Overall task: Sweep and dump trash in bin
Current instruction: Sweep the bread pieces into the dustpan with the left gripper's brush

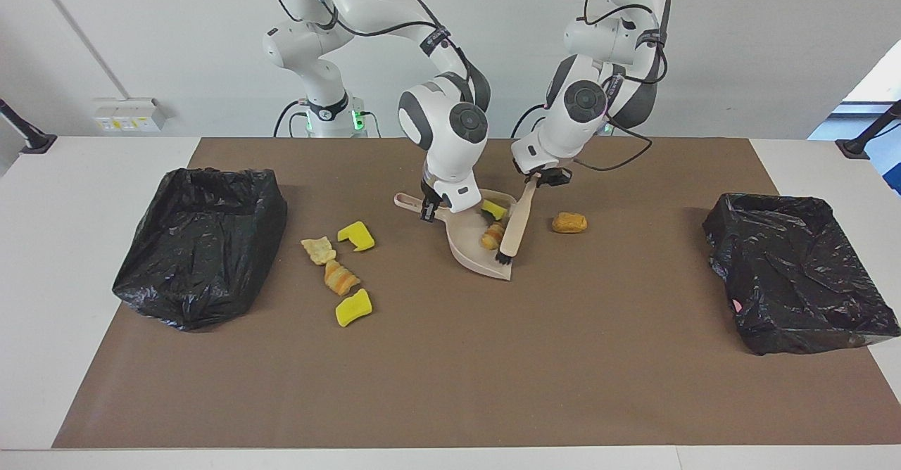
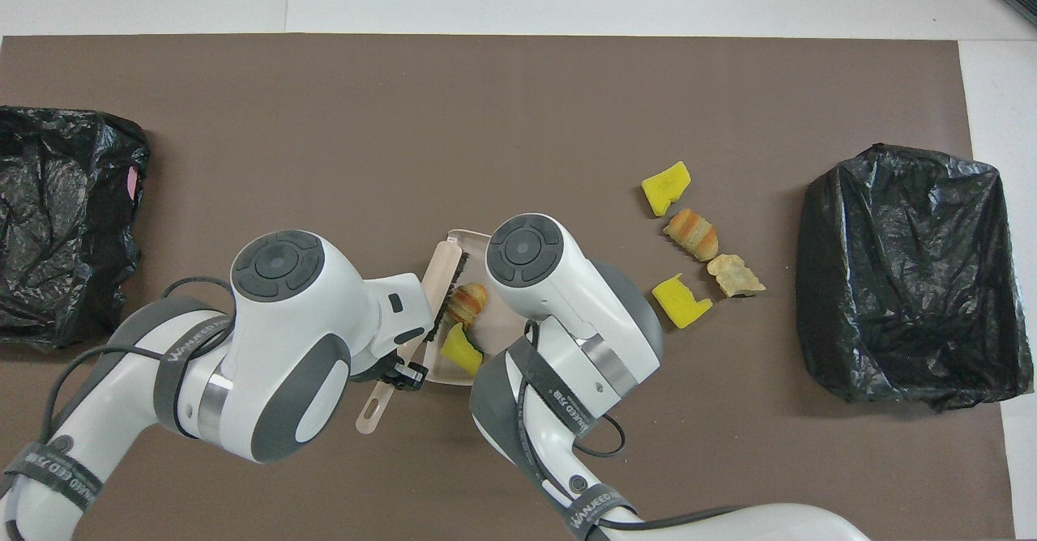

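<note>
Two trash bits (image 1: 493,224) in dustpan (image 1: 468,248), touching brush (image 1: 516,227).

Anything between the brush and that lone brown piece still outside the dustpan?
Nothing visible. The brown piece lies alone on the mat beside the brush, toward the left arm's end. The left gripper holds the brush; the right gripper holds the dustpan.

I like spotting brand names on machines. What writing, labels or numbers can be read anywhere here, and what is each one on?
"WANJEED" followed by two small characters I cannot read: on the black strap around the right arm.
"WANJEED" again: on the strap low on the same arm.
White print on the left arm's strap: too blurred to read.
Wall sockets: no legible marking.
Nothing is written on the dustpan, brush or bin bags.
</note>
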Available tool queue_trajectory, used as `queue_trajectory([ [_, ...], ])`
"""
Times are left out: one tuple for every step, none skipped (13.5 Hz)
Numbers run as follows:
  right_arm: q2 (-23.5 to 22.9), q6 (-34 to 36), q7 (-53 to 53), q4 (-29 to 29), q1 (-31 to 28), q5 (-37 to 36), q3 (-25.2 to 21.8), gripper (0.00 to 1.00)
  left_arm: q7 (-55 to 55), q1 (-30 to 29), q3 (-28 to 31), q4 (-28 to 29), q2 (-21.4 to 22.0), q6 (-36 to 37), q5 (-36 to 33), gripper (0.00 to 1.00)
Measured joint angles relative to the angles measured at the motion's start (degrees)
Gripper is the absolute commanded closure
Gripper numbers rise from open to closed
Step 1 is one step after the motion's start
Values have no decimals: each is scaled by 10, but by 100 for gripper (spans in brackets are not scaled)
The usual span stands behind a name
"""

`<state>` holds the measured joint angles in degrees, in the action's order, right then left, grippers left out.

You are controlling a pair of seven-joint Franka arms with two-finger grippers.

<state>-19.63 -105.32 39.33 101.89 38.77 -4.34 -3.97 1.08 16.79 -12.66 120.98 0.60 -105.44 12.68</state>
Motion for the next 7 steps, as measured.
queue_trajectory([
  [0, 0, 0, 0, 0, 0, 0, 100, -2, -5, 4, -17, 6, 26, 2, 100],
  [0, 0, 0, 0, 0, 0, 0, 100, -5, -16, 6, -27, 15, 49, 2, 100],
  [0, 0, -1, 0, 0, 0, 0, 100, -13, -31, 8, -29, 27, 74, 2, 100],
  [0, 0, -2, 0, 0, 0, 0, 100, -36, -45, 10, -26, 39, 99, 0, 100],
  [0, 0, -3, 0, 0, 0, 0, 100, -71, -58, 12, -22, 46, 114, -8, 100],
  [0, 0, -3, 0, 0, 0, 0, 100, -105, -65, 13, -15, 52, 120, -27, 100],
  [0, 0, -3, 0, 0, 0, 0, 100, -142, -69, 14, -5, 56, 121, -49, 100],
])
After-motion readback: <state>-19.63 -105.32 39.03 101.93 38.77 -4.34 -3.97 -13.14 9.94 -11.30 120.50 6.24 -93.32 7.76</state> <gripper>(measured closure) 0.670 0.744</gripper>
